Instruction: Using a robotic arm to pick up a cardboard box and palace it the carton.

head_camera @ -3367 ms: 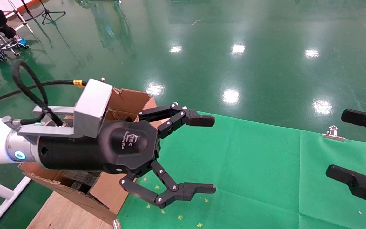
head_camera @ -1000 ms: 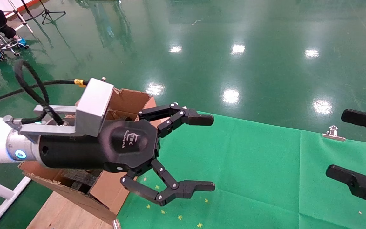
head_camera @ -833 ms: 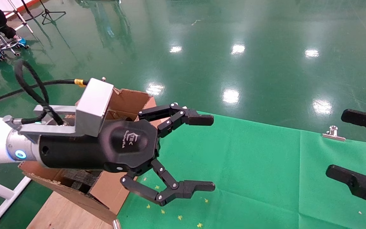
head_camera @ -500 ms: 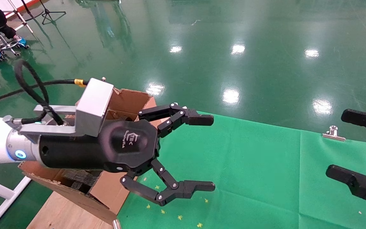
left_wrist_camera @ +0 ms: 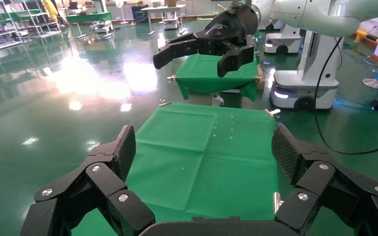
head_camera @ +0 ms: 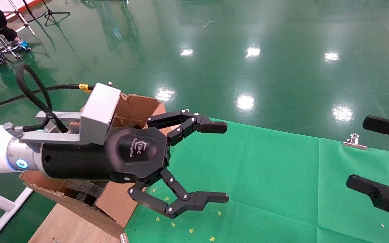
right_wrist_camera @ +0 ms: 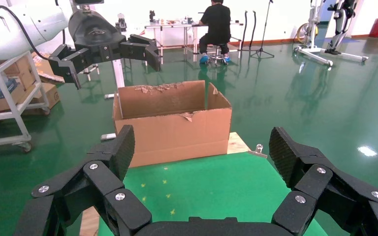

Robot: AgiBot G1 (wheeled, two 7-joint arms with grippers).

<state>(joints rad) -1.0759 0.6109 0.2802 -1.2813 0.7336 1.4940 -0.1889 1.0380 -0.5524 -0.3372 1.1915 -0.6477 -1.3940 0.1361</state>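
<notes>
The white robotic arm with its silver wrist block and black linkage left gripper (head_camera: 214,162) is held above the near edge of the large brown corrugated carton with ragged flaps (head_camera: 137,104), its fingers (head_camera: 211,127) spread wide and pointed away from the carton over the green cloth-covered worktop (head_camera: 265,175); nothing is pinched between them. The small cardboard box named in the task is not seen in any view: the cloth beyond the carton is bare apart from yellow specks, and the carton's interior, where black foam pieces (head_camera: 86,189) are glimpsed, is largely hidden by the arm. So the direction and long axis of the box relative to the fingers cannot be told. The right gripper (head_camera: 383,162) is held at the side of the worktop far from the carton, its fingers also spread and empty. Judged from the layout, the left arm is much nearer the carton (right_wrist_camera: 172,123), so any placing would fall to it once a box is found.
</notes>
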